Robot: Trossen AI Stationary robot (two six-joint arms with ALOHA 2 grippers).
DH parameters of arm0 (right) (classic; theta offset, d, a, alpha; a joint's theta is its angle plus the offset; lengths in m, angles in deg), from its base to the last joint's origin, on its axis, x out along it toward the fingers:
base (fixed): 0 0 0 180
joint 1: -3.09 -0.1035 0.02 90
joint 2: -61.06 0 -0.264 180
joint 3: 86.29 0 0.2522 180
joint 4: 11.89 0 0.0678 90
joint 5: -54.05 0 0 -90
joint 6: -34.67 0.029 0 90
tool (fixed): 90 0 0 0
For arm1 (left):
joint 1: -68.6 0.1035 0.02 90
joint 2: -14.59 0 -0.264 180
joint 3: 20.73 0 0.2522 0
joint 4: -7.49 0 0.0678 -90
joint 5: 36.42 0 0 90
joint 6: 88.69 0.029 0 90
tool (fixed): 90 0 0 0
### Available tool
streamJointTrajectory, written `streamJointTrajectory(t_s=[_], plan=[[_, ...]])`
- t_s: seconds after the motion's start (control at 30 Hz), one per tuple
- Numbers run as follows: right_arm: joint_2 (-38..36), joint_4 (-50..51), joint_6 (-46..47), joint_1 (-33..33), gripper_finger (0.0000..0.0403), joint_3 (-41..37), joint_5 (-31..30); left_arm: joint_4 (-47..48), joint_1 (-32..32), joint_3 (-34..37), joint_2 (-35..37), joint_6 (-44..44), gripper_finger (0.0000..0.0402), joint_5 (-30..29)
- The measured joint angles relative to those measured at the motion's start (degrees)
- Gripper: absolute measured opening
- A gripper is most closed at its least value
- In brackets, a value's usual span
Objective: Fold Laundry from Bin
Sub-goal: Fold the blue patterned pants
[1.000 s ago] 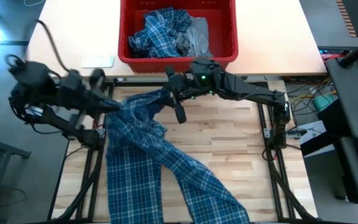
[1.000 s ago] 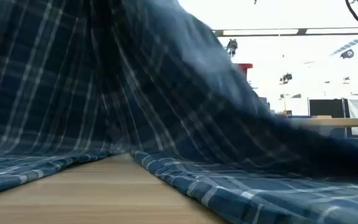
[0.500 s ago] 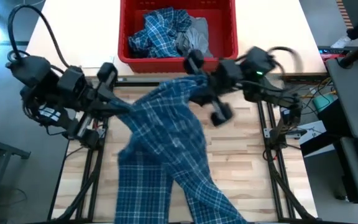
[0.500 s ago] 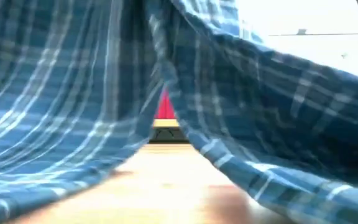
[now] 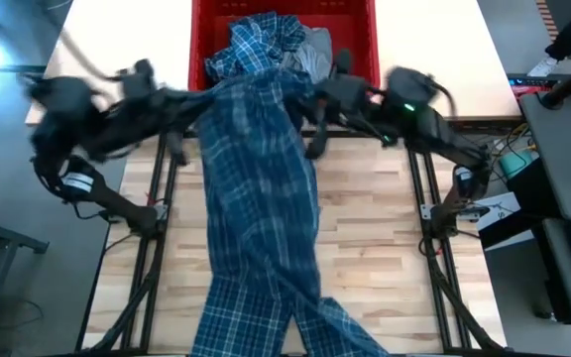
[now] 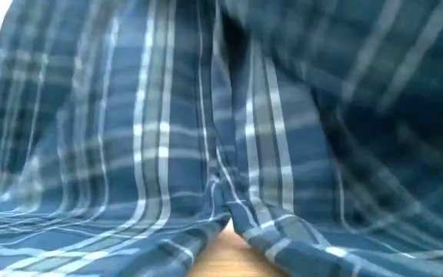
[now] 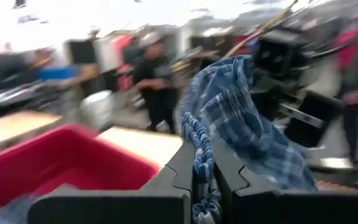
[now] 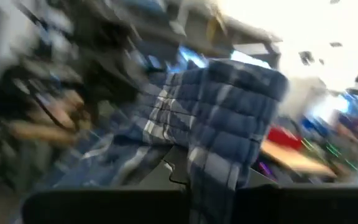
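The plaid trousers hang stretched down the centre of the high view, from the bin (image 5: 357,40) at top to the table (image 5: 365,238) below. The left gripper (image 5: 198,101) and right gripper (image 5: 307,104) each have fingers clamped on their top edge.
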Motion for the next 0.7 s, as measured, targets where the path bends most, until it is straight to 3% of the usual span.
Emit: streamJointTrajectory(t_s=[0.07, 0.2, 0.27, 0.4, 0.6, 0.7], plan=[[0.59, 2.9, 0.31, 4.58, 0.0009, -0.02, 0.46, 0.07, 9.18, 1.79, -0.75, -2.33, 0.0, 5.64], [1.32, 9.03, 0.44, 14.04, 0.0009, -0.02, 0.58, -2.43, 27.53, 5.86, -4.05, -6.79, 0.0, 22.35], [1.89, 12.15, 0.11, 18.93, 0.0009, -0.02, 1.52, -4.85, 33.55, 7.08, -6.57, -8.03, 0.0, 29.71], [2.91, 13.92, -0.17, 28.22, 0.0009, -0.06, 6.37, -12.96, 41.63, 6.47, -11.25, -9.59, 0.0, 40.03], [5.25, 4.81, 4.45, 39.28, 0.0009, -0.04, 19.33, -17.89, 50.18, -3.91, -21.96, -14.27, 0.0, 48.51], [7.08, 0.64, 6.64, 42.86, 0.0009, -0.04, 21.01, -28.91, 53.15, 0.03, -23.89, -18.19, 0.0, 51.05]])
